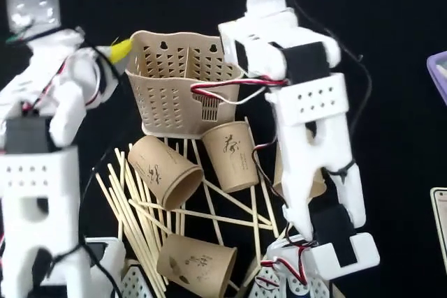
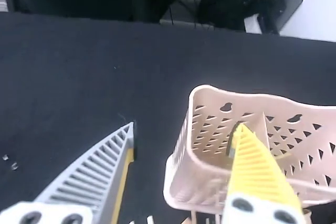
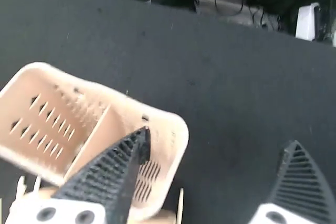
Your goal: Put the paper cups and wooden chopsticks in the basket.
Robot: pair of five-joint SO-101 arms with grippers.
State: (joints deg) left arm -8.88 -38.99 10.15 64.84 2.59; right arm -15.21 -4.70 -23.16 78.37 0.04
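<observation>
The left gripper [image 2: 185,126] is spread wide over the basket's [image 2: 199,150] rim. The right gripper [image 3: 219,136] gapes too, at another corner. Cups [image 1: 164,171] and chopsticks [image 1: 136,218] lie on the table [image 1: 391,68].

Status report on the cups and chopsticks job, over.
Left hand open, right hand open, both at basket rim. Cups, chopsticks loose on table, basket empty. Right arm over one cup.

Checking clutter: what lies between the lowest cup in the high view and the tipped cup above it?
Crossed wooden chopsticks on the black table, in the high view.
</observation>
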